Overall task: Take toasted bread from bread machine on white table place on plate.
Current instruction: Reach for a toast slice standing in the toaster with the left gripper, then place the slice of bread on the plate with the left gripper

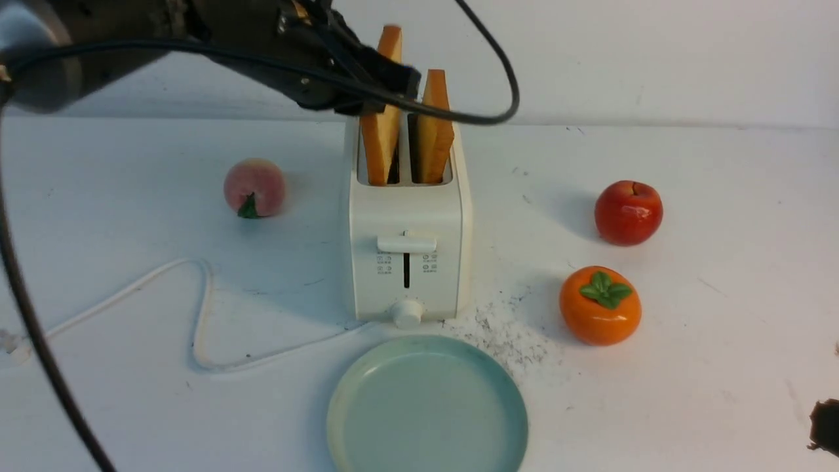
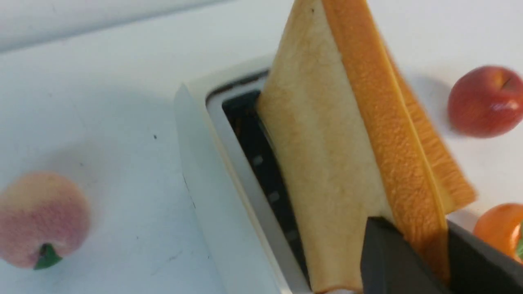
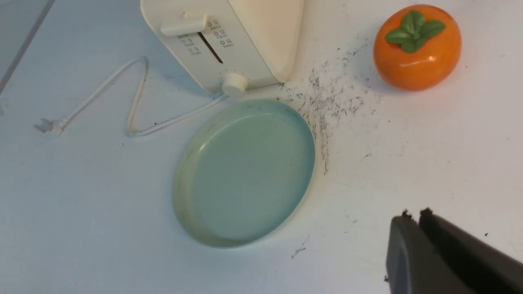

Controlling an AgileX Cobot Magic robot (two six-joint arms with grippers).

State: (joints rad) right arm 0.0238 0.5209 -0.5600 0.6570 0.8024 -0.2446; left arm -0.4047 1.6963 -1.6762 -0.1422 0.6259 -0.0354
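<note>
Lifting the first slice is the step in hand. Above the far middle of the bench (image 1: 721, 328), the left gripper (image 1: 393, 82) is clamped narrowly on the crust of the left toast slice (image 1: 380, 147), which stands higher in the toaster (image 1: 406, 223) than the right toast slice (image 1: 436, 131). Next, probably a straight upward pull, then a carry to the plate (image 1: 426, 341) at the near edge. By the near right corner, the right gripper (image 3: 419, 216) is closed on nothing.

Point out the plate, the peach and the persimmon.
plate (image 1: 334, 416): front view, left rim.
peach (image 1: 255, 185): front view, middle of its skin.
persimmon (image 1: 600, 318): front view, orange body under the leaves.
</note>
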